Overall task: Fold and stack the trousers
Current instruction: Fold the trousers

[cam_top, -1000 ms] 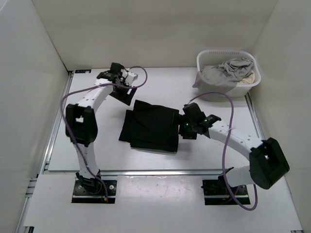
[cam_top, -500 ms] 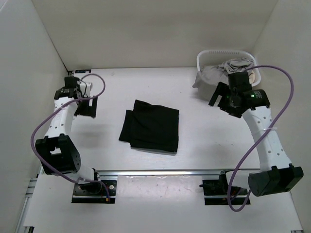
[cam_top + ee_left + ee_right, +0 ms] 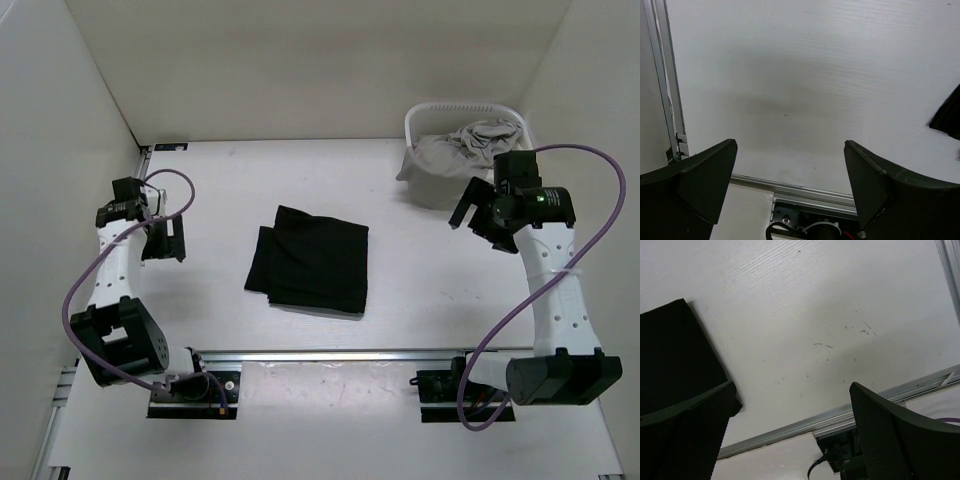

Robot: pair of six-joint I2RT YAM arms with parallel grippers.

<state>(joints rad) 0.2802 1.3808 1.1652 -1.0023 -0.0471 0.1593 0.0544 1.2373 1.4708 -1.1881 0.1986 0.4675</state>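
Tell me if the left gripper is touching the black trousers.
Apart. The top view shows bare table between the left gripper and the folded trousers.

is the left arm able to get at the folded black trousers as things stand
Probably yes: the left gripper hangs open beside the trousers, with only bare table between them and nothing on top.
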